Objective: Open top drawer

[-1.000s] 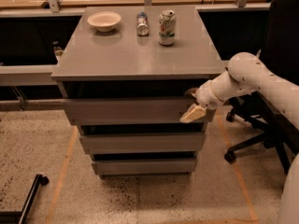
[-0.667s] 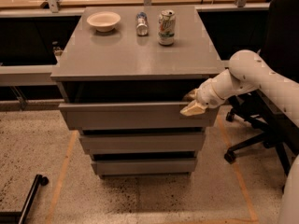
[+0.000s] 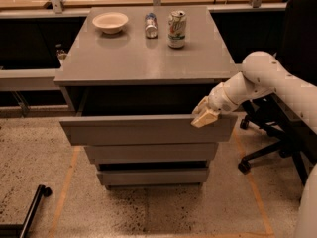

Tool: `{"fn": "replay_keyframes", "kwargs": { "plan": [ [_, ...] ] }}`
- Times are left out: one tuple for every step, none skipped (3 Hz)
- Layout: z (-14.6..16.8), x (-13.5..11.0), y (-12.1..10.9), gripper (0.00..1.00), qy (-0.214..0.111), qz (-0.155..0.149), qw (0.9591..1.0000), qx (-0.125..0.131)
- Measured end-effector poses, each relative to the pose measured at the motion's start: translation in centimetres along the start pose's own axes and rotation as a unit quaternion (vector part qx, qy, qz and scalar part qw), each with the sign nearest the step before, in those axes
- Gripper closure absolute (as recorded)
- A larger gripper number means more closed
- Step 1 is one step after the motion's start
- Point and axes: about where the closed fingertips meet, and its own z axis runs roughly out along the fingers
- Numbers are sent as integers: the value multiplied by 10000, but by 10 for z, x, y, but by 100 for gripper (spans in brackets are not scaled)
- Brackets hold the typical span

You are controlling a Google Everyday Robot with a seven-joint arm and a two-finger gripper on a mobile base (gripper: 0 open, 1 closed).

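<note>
The top drawer is a wide matte grey drawer with a plain flat front, pulled partly out from under the cabinet's top, with a dark gap showing behind its front panel. Two narrower grey drawer fronts sit below it, closed. My gripper, at the end of the white arm reaching in from the right, rests on the upper right edge of the top drawer's front panel, hooked over its rim.
On the grey cabinet top stand a white bowl, a small can and a green can. A black office chair stands to the right. A black bar lies on the floor at lower left.
The top drawer has slid further out toward the camera, pulled by the gripper at its right edge. The gap behind its front has widened.
</note>
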Motion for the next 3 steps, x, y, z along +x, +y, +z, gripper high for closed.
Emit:
{"fn": "replay_keyframes", "kwargs": {
  "plan": [
    [0, 0, 0, 70, 0, 0, 10000, -1],
    [9, 5, 13, 46, 36, 153, 9995, -278],
    [4, 1, 12, 24, 36, 155, 9995, -278]
  ]
}}
